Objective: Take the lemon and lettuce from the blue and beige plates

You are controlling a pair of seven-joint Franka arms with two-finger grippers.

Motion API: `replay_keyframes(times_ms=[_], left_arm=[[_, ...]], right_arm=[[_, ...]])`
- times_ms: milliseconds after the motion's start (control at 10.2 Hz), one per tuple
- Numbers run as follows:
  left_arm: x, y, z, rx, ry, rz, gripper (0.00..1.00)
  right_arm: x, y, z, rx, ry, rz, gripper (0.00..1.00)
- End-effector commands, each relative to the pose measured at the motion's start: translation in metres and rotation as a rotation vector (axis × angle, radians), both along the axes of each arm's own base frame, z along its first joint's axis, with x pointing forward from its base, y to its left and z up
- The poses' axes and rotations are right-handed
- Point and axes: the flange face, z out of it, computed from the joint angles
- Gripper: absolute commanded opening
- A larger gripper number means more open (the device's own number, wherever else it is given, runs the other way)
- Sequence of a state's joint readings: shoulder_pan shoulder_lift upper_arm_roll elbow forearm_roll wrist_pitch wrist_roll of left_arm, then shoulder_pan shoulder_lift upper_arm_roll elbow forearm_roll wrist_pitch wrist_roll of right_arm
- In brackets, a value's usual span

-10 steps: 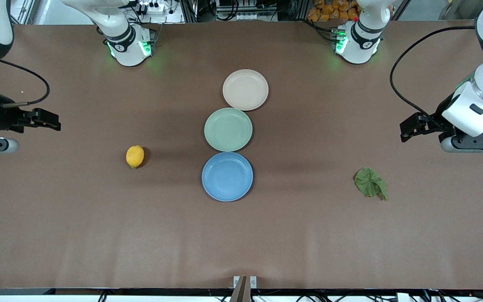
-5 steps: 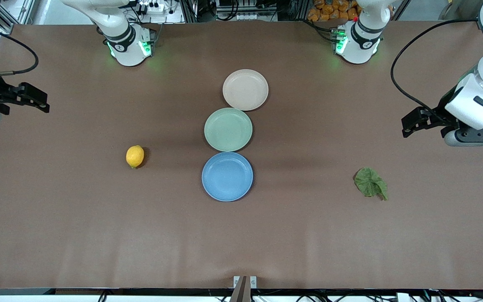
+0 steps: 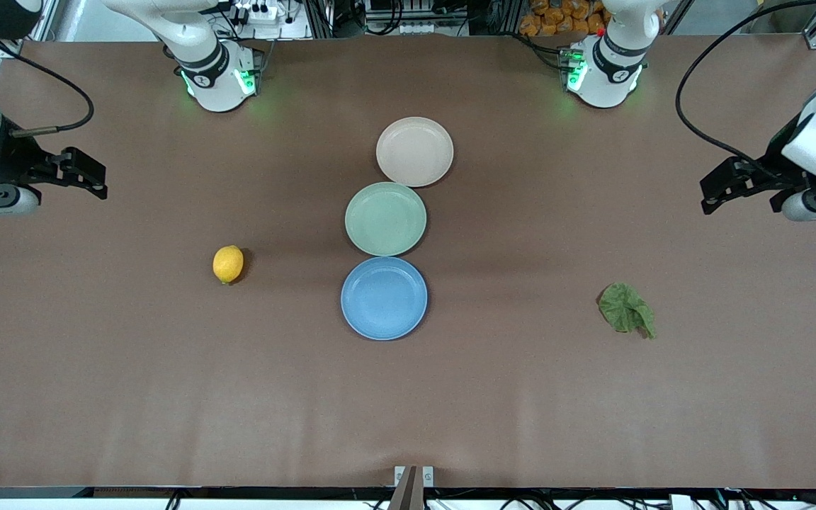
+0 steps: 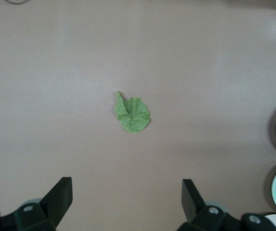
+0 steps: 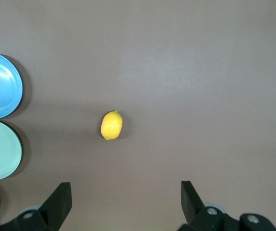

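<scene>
- Three plates are sitting in a row mid-table, each touching or nearly touching the next: the beige plate [image 3: 415, 151] farthest from the front camera, a green plate [image 3: 385, 218] in the middle, the blue plate [image 3: 384, 297] nearest. None is holding anything.
- The lemon [image 3: 228, 264] is lying on the bare table [image 3: 408, 411], well apart from the plates, toward the right arm's end, at about 10 o'clock from the blue plate.
- The lettuce [image 3: 626, 309] is lying flat on the table toward the left arm's end, at about 3 o'clock from the blue plate, well apart from it.
- The right gripper [image 3: 91, 174] is hanging over the table's edge at the right arm's end, fingers [image 5: 58, 204] spread wide and holding nothing.
- The left gripper [image 3: 718, 188] is hanging over the left arm's end, fingers [image 4: 59, 197] likewise wide and holding nothing.
- Nothing is standing between either gripper and its item.
- Both arms are being cut off by the front view's edges; the wrist views are showing only parts of the plates.
</scene>
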State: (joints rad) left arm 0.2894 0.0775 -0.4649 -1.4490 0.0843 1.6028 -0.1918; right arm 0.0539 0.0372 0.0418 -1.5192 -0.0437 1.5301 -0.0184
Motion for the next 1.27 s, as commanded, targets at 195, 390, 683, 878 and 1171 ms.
replay_keyframes(times_ms=[195,390,683,878,1171], left_arm=[[-0.007,0.01,0.006,0.003,0.006,-0.027,1.0],[-0.007,0.009,0.005,0.007,0.008,-0.033,1.0],[-0.006,0.017,0.003,-0.044,0.018,-0.026,1.0],[-0.004,0.026,0.001,-0.085,0.019,-0.062,1.0],[-0.005,0.025,0.003,-0.077,0.016,-0.067,1.0]], right_arm=[[-0.006,-0.006,-0.002,-0.004,-0.017,-0.007,1.0],[-0.003,-0.004,-0.003,-0.001,-0.023,-0.002,1.0],[-0.003,-0.001,0.006,-0.001,-0.04,0.006,1.0],[-0.003,0.013,0.013,-0.008,-0.058,0.027,1.0],[0.002,0.015,0.019,0.008,-0.112,0.036,1.0]])
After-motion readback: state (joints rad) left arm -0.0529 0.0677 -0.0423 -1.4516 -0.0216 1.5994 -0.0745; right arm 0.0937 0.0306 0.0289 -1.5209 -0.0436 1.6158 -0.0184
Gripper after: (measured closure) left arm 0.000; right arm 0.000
